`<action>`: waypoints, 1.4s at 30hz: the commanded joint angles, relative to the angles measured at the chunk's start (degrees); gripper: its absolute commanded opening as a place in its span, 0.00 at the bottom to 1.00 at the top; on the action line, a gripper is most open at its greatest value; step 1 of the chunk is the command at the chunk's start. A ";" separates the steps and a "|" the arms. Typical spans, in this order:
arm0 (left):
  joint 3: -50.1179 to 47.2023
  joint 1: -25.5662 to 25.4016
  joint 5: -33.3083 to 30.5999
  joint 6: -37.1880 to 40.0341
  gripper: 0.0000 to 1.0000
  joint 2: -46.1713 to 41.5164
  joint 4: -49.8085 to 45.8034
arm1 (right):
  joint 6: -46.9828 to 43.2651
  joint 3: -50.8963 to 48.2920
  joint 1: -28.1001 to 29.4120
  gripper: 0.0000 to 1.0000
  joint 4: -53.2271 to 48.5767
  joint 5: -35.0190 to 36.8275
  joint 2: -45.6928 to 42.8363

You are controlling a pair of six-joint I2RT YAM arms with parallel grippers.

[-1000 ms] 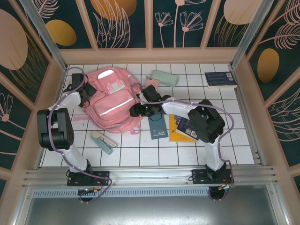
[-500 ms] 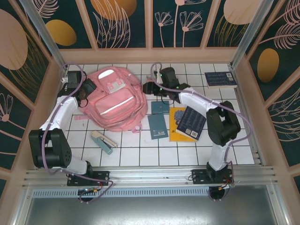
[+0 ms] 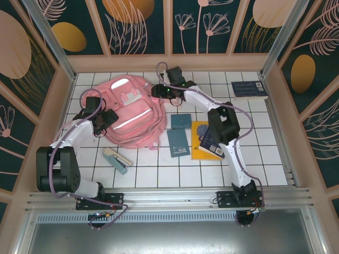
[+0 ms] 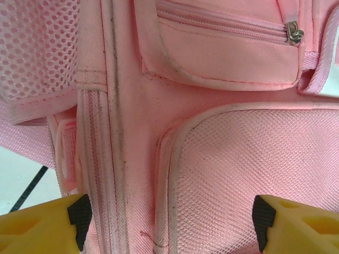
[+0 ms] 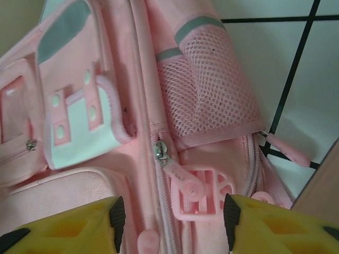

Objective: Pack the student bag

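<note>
Student bag (image 3: 130, 114) flanked, both grippers' fingers spread, empty.
Left gripper (image 3: 107, 118) at 9 o'clock, right gripper (image 3: 158, 91) at 2; right wrist resolves zipper pull (image 5: 180, 180).

The large soft pink fabric backpack (image 3: 127, 114) lay flat, front pockets up, zippers closed, at the white-tiled table's (image 3: 265, 159) far left.

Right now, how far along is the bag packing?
Done: nothing visibly packed; the student bag lies flat, front-pocket zip shut. In hand: left gripper and right gripper, both open, are at the bag, right over a zip pull. Left: open it, load teal notebook, yellow book, stapler from the table.
</note>
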 commanded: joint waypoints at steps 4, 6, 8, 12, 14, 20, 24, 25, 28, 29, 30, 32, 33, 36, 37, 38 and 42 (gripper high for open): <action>-1.06 -0.06 0.08 -0.02 0.82 0.39 0.81 | -2.66 7.47 1.69 0.55 -3.68 -2.98 4.78; -1.12 -0.06 -0.21 -0.05 0.81 1.06 0.86 | -3.21 8.66 2.25 0.53 -4.03 -2.85 5.93; -0.91 -0.06 -0.41 -0.12 0.81 1.82 0.68 | -3.11 9.42 2.59 0.51 -4.21 -3.22 6.94; -0.68 -0.06 -1.04 0.05 0.81 2.54 0.24 | -3.21 9.40 2.60 0.50 -4.52 -3.04 8.06; -0.68 -0.06 -1.47 0.13 0.81 2.71 -0.02 | -3.51 9.02 2.37 0.50 -4.56 -2.14 8.42; -0.34 -0.02 -3.65 0.19 0.82 4.08 -1.20 | -3.96 7.94 1.47 0.50 -5.10 2.05 8.17; -0.16 0.71 -4.13 -0.71 0.81 6.11 -1.79 | -4.51 6.25 1.08 0.48 -3.62 1.15 7.05; -0.18 0.97 -3.94 -0.74 0.82 6.52 -1.79 | -4.61 6.58 1.04 0.48 -3.68 0.40 7.27; -0.07 1.33 -3.51 -0.82 0.81 7.40 -1.51 | -5.23 8.79 1.30 0.46 -4.42 -2.23 8.80; 0.04 1.35 -3.59 -0.84 0.81 7.61 -1.53 | -5.36 9.70 1.53 0.46 -4.93 -2.87 9.49; 0.02 1.43 -3.56 -0.86 0.81 7.88 -1.44 | -5.53 10.54 1.61 0.46 -5.37 -3.42 10.18; 0.19 1.52 -3.65 -0.66 0.81 8.25 -1.44 | -5.80 11.34 1.91 0.46 -5.59 -4.27 11.25; 0.28 1.60 -3.77 -0.67 0.81 8.46 -1.44 | -5.89 11.59 1.97 0.46 -5.62 -4.22 11.77; 0.52 1.76 -4.11 -0.69 0.81 8.99 -1.50 | -5.73 12.24 1.67 0.42 -5.87 -4.37 13.03; 0.52 1.79 -4.24 -0.60 0.81 9.25 -1.57 | -5.66 12.58 1.52 0.39 -6.12 -4.39 13.50; 0.55 1.92 -4.44 -0.64 0.81 9.43 -1.68 | -5.70 12.69 1.50 0.34 -6.31 -4.39 13.59; 0.51 2.52 -4.45 -1.44 0.81 10.31 -1.87 | -6.27 11.33 1.55 0.22 -6.91 -4.08 11.61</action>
